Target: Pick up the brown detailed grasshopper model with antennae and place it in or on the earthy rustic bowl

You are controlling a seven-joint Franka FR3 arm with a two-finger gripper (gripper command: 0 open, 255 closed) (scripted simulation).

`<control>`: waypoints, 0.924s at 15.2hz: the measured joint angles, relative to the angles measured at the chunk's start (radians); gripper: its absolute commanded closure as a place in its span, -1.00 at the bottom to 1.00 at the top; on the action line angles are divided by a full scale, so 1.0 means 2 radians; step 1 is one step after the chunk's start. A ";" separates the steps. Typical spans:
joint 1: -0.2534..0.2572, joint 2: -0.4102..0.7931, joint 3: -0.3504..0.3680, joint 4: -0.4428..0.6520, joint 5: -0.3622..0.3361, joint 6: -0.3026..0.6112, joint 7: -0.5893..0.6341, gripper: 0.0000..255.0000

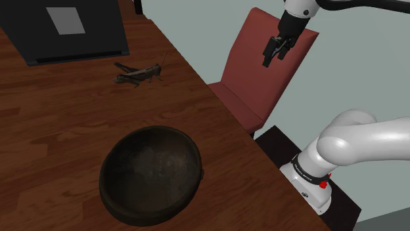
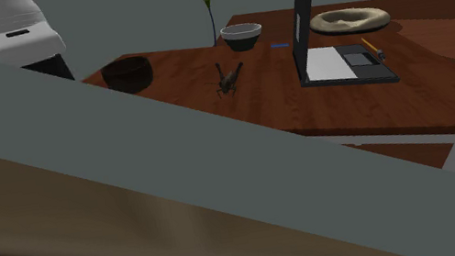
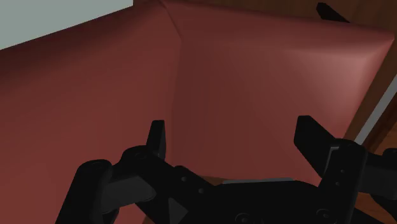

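Jaws: wide apart, over the red chair (image 1: pixel 250 72), beyond the desk (image 1: pixel 52 131) edge.
Grasshopper (image 1: pixel 138 74): brown, seemingly upright, near that edge.
Bowl (image 1: pixel 151 174): dark, apart from grasshopper, same edge.

Brown grasshopper (image 1: pixel 138 74), dark brown bowl (image 1: pixel 151 172)

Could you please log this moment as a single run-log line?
phase: pre-grasp | gripper: open, empty, facing red chair | grasshopper: on table beside laptop | bowl: empty

Grasshopper (image 1: pixel 138 74) on table (image 1: pixel 39 131) between laptop (image 1: pixel 66 29) and bowl (image 1: pixel 151 174); chair (image 1: pixel 253 82) beside the table's edge
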 measured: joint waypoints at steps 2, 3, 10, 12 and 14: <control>0.002 0.008 0.003 0.004 0.001 0.005 -0.001 -1.00; 0.006 0.020 0.006 0.010 0.002 0.012 -0.003 -1.00; 0.033 0.131 0.040 0.083 0.002 0.058 -0.023 -1.00; 0.040 0.162 0.051 0.102 0.000 0.073 -0.028 -1.00; 0.047 0.190 0.063 0.119 -0.003 0.085 -0.031 -1.00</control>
